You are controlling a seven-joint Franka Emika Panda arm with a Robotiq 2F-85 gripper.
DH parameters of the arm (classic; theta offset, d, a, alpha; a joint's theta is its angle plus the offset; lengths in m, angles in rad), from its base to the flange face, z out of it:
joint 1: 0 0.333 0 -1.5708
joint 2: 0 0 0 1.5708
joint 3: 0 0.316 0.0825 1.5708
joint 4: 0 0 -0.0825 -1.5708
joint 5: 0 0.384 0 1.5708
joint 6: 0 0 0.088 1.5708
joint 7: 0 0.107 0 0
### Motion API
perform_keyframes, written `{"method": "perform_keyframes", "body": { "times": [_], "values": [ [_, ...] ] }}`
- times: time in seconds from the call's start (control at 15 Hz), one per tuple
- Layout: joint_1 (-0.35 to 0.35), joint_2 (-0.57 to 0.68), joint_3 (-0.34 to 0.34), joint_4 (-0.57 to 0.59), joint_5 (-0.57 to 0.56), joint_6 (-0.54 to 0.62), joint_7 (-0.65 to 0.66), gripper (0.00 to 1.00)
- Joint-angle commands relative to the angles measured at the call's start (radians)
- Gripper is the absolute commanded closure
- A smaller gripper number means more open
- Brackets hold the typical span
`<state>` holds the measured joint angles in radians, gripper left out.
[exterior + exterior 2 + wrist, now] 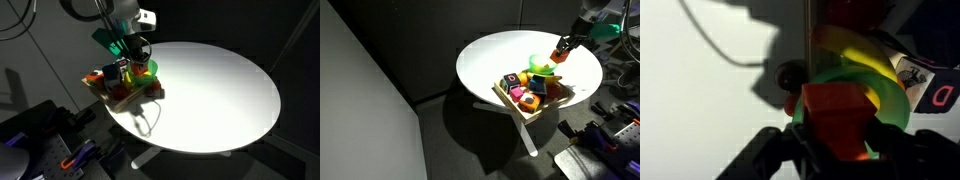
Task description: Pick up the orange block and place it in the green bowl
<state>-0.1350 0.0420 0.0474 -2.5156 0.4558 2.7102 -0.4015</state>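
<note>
In the wrist view my gripper is shut on the orange block, its dark fingers on either side of it. The green bowl lies right behind and under the block, with something yellow in it. In both exterior views the gripper hangs close to the green bowl near the edge of the round white table. The block shows as an orange spot at the fingertips.
A flat wooden tray with several coloured toy blocks lies next to the bowl at the table's edge. The round white table stretches beyond them. A cable's shadow lies on the table. Equipment stands off the table.
</note>
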Motion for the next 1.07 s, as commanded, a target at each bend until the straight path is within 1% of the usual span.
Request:
{"method": "perform_keyframes", "body": {
  "times": [0.0,0.27,0.67,0.73,0.8,0.87,1.0],
  "values": [
    [0.05,0.015,-0.005,0.018,0.036,0.011,-0.001,0.75],
    [0.082,0.048,0.002,0.035,0.021,0.044,0.024,0.75],
    [0.082,0.125,0.009,0.081,-0.005,0.079,0.072,0.75],
    [0.08,0.136,0.011,0.084,-0.008,0.086,0.074,0.25],
    [0.078,0.144,0.014,0.085,-0.013,0.095,0.077,0.23],
    [0.076,0.152,0.017,0.086,-0.016,0.104,0.08,0.18],
    [0.07,0.164,0.022,0.084,-0.021,0.119,0.083,0.01]
  ]
}}
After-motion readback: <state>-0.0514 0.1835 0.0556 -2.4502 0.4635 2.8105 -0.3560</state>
